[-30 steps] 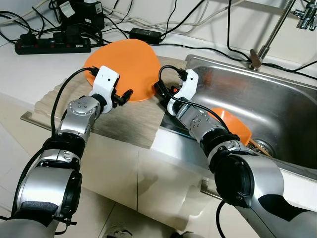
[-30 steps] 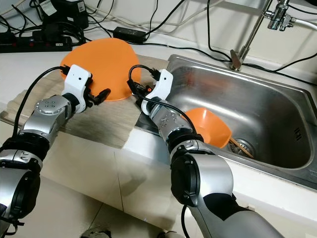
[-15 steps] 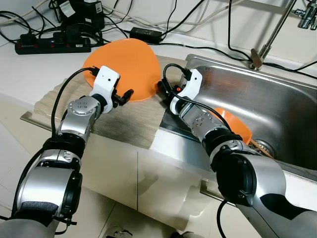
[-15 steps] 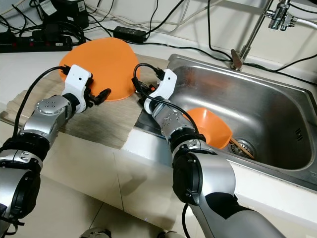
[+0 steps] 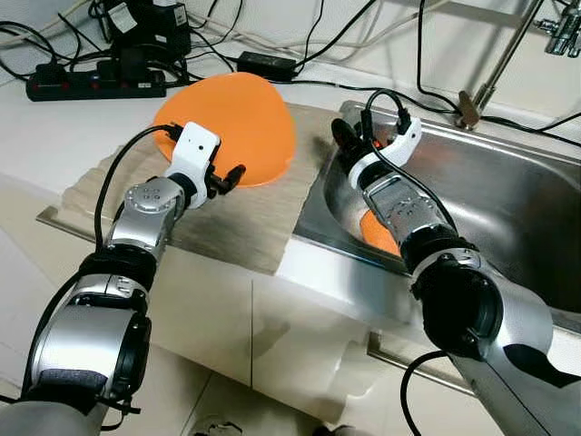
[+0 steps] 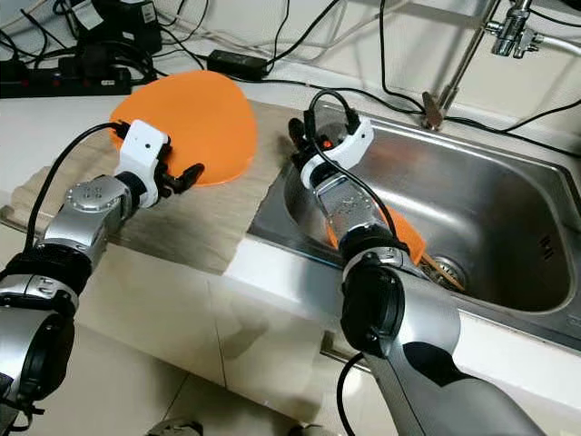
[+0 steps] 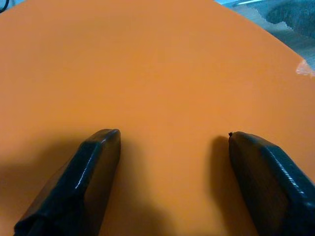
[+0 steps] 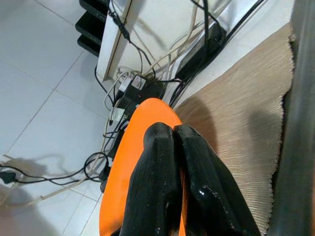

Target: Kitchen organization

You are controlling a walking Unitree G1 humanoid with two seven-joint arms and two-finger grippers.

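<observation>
An orange plate (image 5: 227,125) is seen on a beige mat (image 5: 234,218) on the tabletop (image 5: 54,127). The left gripper (image 7: 170,182), fingers spread, is pressed against the plate at its 7 o'clock edge. The right gripper (image 8: 173,162), clenched empty, is held over the sink (image 5: 508,195) rim, above an orange bowl (image 6: 404,241).

We've got a bright orange plate (image 5: 234,123), plain with no print, sitting on a beige mat (image 5: 227,218) with a fine woven stripe. The bench (image 5: 54,127) is plain white and so is the tiled wall (image 5: 472,45). Our sink (image 5: 517,200) is shiny steel grey, with a second orange dish (image 6: 404,241) in it. Both arms are silver with white wrist housings, and the left gripper (image 5: 229,176) and right gripper (image 5: 343,138) have glossy black fingers. Cables and the power strip (image 5: 95,84) are black.
</observation>
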